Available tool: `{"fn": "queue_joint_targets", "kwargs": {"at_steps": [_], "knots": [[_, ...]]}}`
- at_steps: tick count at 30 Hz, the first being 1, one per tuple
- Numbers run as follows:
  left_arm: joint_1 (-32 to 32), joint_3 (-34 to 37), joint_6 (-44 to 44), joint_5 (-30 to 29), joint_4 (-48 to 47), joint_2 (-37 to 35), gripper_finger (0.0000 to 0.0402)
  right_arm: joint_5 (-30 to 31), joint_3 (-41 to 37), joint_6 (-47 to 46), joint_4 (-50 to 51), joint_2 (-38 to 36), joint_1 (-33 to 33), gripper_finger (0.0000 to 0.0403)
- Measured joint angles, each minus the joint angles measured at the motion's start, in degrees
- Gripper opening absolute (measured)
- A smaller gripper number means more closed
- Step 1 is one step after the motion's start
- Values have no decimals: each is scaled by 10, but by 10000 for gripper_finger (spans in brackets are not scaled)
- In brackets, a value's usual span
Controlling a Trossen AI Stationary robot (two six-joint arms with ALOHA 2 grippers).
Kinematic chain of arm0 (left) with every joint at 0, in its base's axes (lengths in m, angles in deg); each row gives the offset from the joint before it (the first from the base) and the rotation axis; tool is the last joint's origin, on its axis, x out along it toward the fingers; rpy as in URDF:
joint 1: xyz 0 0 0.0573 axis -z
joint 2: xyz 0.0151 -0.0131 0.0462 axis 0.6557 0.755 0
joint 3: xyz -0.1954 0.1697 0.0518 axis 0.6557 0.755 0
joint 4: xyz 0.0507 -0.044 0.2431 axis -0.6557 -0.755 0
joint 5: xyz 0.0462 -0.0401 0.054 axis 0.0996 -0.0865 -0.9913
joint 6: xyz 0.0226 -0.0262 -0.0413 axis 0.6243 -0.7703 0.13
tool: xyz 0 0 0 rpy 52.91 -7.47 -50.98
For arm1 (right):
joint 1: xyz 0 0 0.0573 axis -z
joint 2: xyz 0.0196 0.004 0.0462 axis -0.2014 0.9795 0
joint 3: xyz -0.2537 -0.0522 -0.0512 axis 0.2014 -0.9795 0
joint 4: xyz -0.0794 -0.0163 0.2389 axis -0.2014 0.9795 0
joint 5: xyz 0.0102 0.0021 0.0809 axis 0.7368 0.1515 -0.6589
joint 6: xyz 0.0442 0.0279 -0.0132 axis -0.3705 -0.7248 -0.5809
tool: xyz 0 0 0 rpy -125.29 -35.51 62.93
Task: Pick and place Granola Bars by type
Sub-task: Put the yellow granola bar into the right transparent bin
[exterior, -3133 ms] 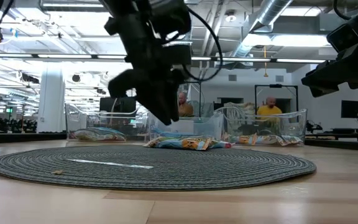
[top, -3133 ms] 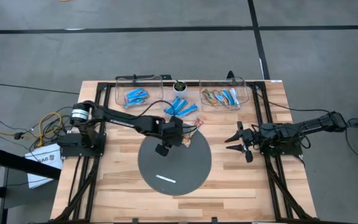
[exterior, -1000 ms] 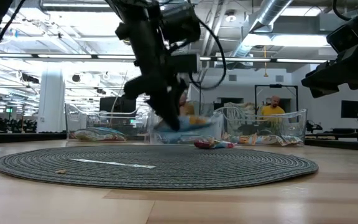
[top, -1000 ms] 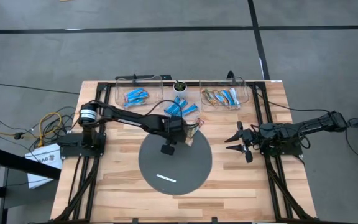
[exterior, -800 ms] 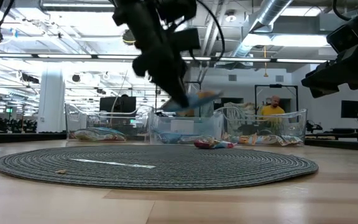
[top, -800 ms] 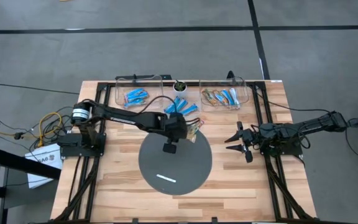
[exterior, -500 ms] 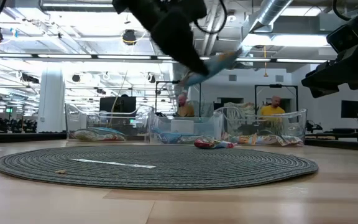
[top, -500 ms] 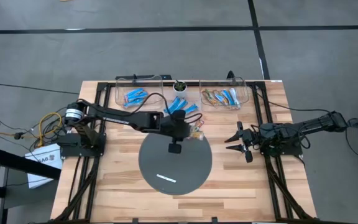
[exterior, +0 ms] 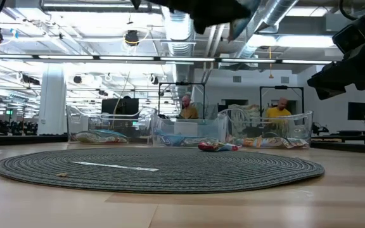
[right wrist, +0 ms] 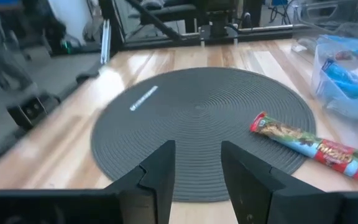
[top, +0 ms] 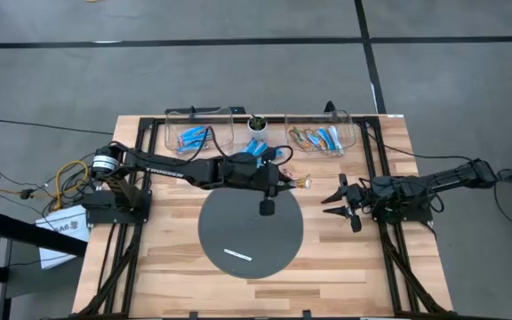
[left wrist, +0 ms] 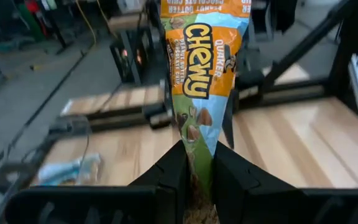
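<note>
The left claw [left wrist: 196, 180] is clamped on the tail of a Quaker Chewy bar [left wrist: 202, 68], carrying it above the worktop [top: 345, 267] toward the right claw to hand it over. Best to let that claw grip it before letting go. The right claw [right wrist: 196, 165] waits with jaws apart near the right edge.

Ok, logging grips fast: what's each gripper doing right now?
Left gripper: closed on an orange-and-blue foil-wrapped granola bar.
Right gripper: open, holding nothing.

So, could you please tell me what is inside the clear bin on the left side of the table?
Several bright blue granola bars lie in the left clear bin; any beneath them are covered.
</note>
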State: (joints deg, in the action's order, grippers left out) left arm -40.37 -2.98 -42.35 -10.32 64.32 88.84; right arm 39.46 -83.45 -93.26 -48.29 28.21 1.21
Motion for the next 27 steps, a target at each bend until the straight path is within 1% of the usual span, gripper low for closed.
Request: {"fn": "queue_joint_targets", "kwargs": {"at_steps": [3, 7, 12, 15, 18, 20, 25, 27], "knots": [[0, 0, -2, 1, 29, 1, 51, 0, 0, -66, -5, 0, -1, 124], [1, 0, -17, 1, 34, 2, 51, 0, 0, -163, -5, 0, -1, 124], [1, 0, -30, 1, 54, 2, 51, 4, 0, -180, -24, 0, 1, 124], [2, 0, -43, 1, 54, 2, 51, 15, 0, -161, -89, 0, 5, 124], [2, 0, -58, 1, 54, 2, 51, 16, 0, -101, -167, 0, 5, 124], [2, 0, -67, 1, 54, 2, 51, 17, 1, -63, -200, 0, 5, 124], [3, 0, -80, 0, 78, 2, 51, 63, 20, -10, -210, 22, 5, 128], [3, 0, -81, 1, 89, 2, 51, 63, 26, 12, -221, 39, 5, 138]]}}
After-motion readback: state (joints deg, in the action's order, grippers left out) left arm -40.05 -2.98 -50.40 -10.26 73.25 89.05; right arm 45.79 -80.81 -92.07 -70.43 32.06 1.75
